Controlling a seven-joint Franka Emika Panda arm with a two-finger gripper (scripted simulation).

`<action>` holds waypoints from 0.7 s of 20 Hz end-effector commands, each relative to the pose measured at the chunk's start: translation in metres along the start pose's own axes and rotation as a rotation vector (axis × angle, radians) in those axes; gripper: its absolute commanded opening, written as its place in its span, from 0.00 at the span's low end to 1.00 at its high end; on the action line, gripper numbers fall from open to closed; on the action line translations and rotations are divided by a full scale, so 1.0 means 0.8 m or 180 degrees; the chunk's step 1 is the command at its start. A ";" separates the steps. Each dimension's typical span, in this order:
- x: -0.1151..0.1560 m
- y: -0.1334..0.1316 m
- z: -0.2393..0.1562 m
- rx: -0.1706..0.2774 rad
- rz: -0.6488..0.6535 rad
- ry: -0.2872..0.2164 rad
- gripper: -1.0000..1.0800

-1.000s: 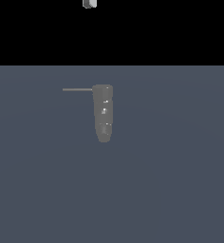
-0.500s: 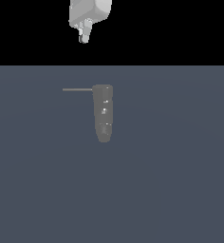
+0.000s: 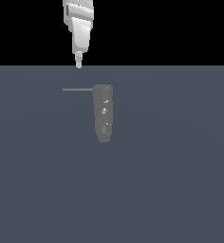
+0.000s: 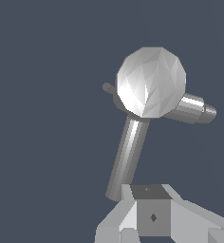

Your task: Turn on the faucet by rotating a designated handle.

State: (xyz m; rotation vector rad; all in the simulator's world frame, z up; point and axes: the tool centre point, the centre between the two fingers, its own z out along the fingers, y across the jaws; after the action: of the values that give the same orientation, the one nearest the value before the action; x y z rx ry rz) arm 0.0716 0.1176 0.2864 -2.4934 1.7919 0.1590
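1. Gripper first: my pale grey, tapering gripper (image 3: 78, 65) hangs at the top of the exterior view, its tip above the middle of the rod and apart from it. It carries nothing. From this angle the fingers read as one narrow point, and the wrist view shows only the blocky base, so I cannot tell how wide the jaws stand.
2. Next, the thin straight grey rod handle (image 3: 77, 89) projects from the column's top toward the exterior view's left. I judge it rigid and light to swing; pushing near its free end should give the most leverage. A bare metal rod could let a finger slide off.
3. Further right stands the dull grey, rounded faucet column with light specks (image 3: 103, 114), out on the flat slate-blue surface (image 3: 180, 190). I expect it to stay fixed while the handle turns.
4. Hard to read: the wrist view shows a faceted silver ball (image 4: 151, 81) with tubes leaving it; I cannot match these parts confidently to the exterior shapes. The pivot and turning direction are not visible.
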 end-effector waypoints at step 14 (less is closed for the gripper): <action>-0.024 -0.068 0.101 0.0057 0.0765 0.0353 0.00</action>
State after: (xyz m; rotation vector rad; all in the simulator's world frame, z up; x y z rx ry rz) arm 0.1112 0.1602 0.2123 -2.3230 2.1057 0.0288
